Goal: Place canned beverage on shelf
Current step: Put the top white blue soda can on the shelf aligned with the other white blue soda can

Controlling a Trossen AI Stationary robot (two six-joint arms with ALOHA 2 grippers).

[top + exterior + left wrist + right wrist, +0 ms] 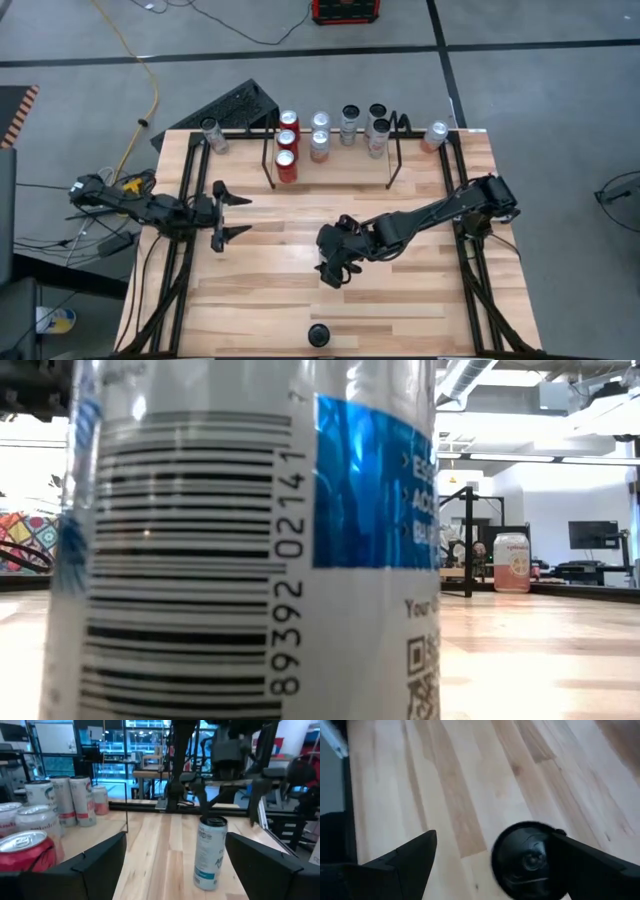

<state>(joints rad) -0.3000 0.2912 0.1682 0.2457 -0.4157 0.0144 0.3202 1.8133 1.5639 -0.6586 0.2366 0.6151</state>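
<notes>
**Target can on the bare table, both claws released**

- Beverage can (210, 852): white with a teal label, upright on the wood table (400, 300) by its near edge, well short of the shelf (397, 155). Nothing grips it.
- In the low view the same can (250, 550) fills most of the frame, barcode side facing the lens, so it stands just in front of the low camera (318, 335), at the table's near edge.
- Right gripper (493, 837): fingers spread wide, empty, pointing down at the table. Its wrist view shows bare wood and the can's black top by the right-hand finger. From the left wrist view it hangs right behind and above the can's top; I cannot tell whether a finger touches the rim.
- From above, the right arm reaches from the right rail to the table's centre but does not cover the can.
- Left gripper (248, 216): released, empty, on the left side of the table, aimed across at the can, well apart from it.
- Shelf: along the far edge, centre, already loaded. Three red cans (287, 142) in a column at its left end, silver cans (348, 124) in the columns beside them.
- Two strays outside the rack: one can (211, 135) left of it, one can (436, 135) right of it.
</notes>
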